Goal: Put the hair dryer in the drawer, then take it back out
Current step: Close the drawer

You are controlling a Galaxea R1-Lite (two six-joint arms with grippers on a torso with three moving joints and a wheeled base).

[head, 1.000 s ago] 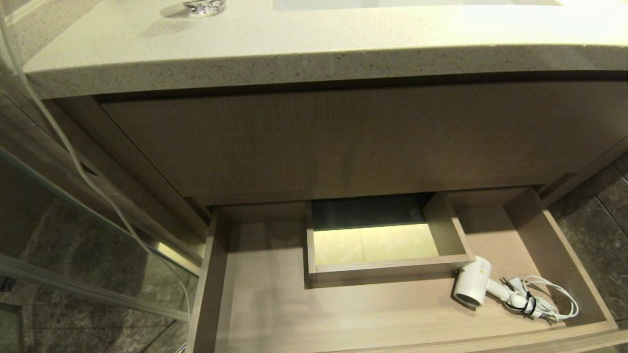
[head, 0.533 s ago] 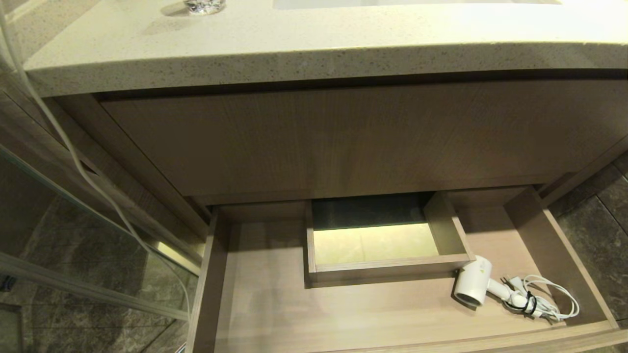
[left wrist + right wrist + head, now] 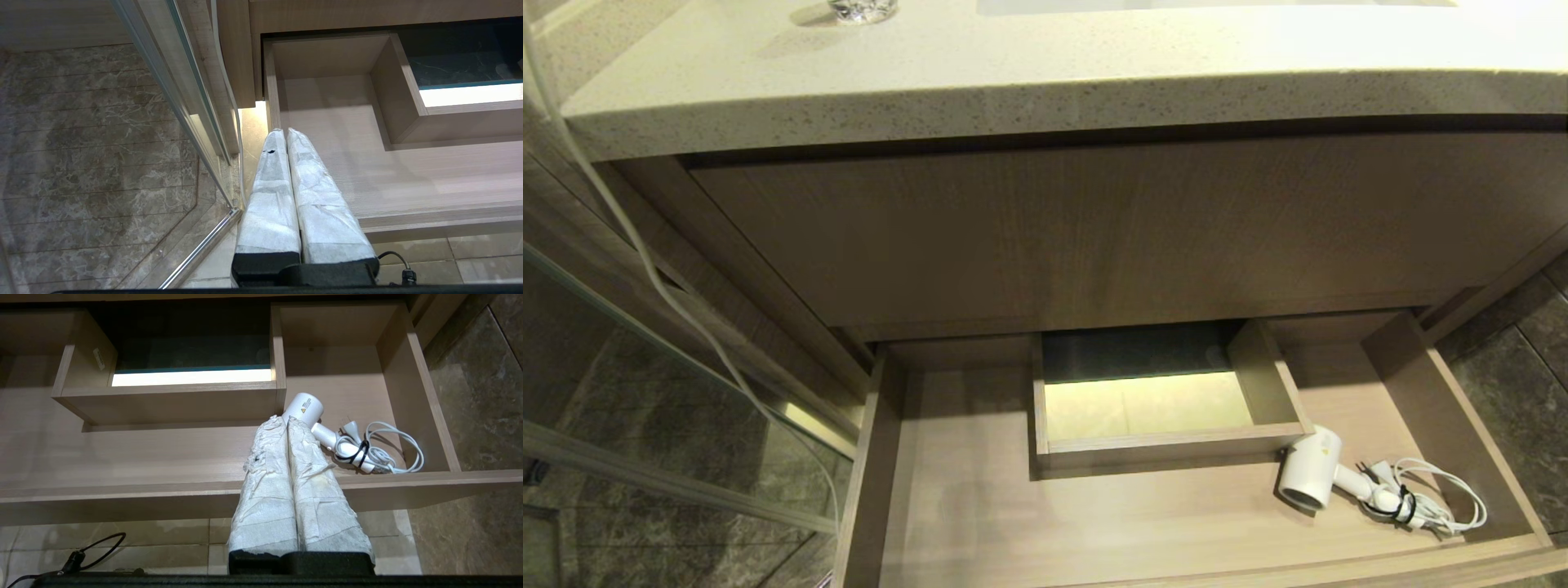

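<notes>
The drawer (image 3: 980, 506) stands pulled out under the vanity, a boxed cutout (image 3: 1143, 404) in its middle. The small white hair dryer (image 3: 1313, 472) lies on the drawer floor at the right, against the cutout's corner, its bundled white cord (image 3: 1429, 498) trailing toward the right wall. Neither arm shows in the head view. My right gripper (image 3: 285, 419) hangs shut and empty in front of the drawer's front strip (image 3: 163, 494), pointing at the hair dryer (image 3: 304, 408) without touching it. My left gripper (image 3: 282, 131) is shut and empty near the drawer's left wall (image 3: 271, 98).
A speckled stone countertop (image 3: 1013, 73) overhangs a tall wood panel (image 3: 1094, 237) above the drawer. A glass object (image 3: 863, 10) sits on the counter. A glass shower partition (image 3: 645, 359) and a hanging white cable (image 3: 629, 237) stand at the left. Dark marble floor (image 3: 1527, 392) lies at the right.
</notes>
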